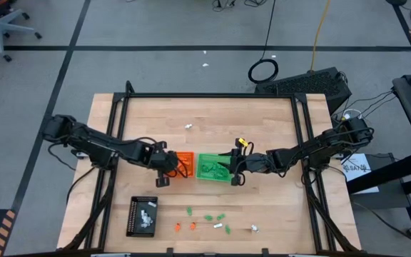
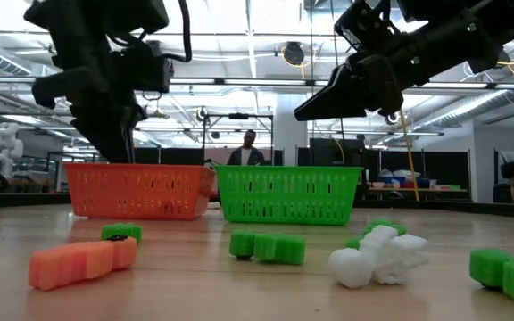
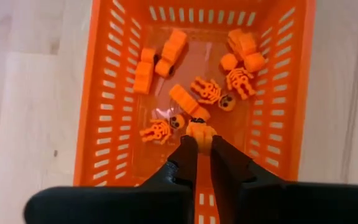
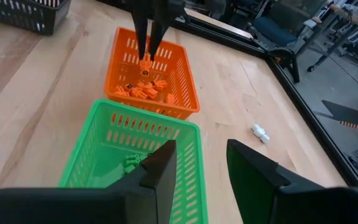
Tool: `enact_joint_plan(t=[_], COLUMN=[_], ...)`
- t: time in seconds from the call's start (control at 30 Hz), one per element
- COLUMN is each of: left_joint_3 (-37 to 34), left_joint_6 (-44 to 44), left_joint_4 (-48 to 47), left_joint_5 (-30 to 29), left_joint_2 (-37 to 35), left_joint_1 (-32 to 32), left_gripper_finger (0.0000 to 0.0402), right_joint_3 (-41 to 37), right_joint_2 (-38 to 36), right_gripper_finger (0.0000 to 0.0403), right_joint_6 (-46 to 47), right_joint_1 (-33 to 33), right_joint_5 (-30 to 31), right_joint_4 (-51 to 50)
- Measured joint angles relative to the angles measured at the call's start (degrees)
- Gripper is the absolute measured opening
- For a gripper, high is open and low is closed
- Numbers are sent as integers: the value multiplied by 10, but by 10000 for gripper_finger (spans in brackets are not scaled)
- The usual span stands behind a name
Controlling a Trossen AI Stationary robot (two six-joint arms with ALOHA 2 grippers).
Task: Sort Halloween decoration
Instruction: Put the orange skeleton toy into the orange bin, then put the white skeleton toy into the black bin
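Wooden desk carries an orange basket and a green basket side by side. Left hand hangs over the orange basket, fingertips pinching a small orange trinket above orange skeletons below. Right hand hovers released over the green basket; loose trinkets lie nearer the desk's front.

**Colours on the worktop**

The orange tray has slotted walls and holds orange trinkets, some with a skeleton pattern. Beside it, the green tray has the same slots. Near the black tray lie green, orange and white pieces on pale wood.
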Motion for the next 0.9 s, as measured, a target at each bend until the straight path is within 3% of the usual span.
enact_joint_plan(t=[0.3, 0.53, 0.77, 0.9], left_joint_3=[8, 93, 163, 165], left_joint_6=[-3, 43, 172, 228], left_joint_4=[-12, -96, -87, -38], left_joint_5=[11, 12, -125, -133], left_joint_2=[8, 7, 7, 7], left_joint_1=[12, 12, 44, 99], left_gripper_finger=[90, 138, 148, 148], right_joint_3=[0, 0, 0, 0], right_joint_2=[0, 0, 0, 0], right_gripper_finger=[128, 128, 128, 128], right_joint_6=[0, 0, 0, 3], right_joint_1=[0, 0, 0, 0], right_joint_5=[0, 0, 0, 0], right_joint_4=[0, -5, -5, -9])
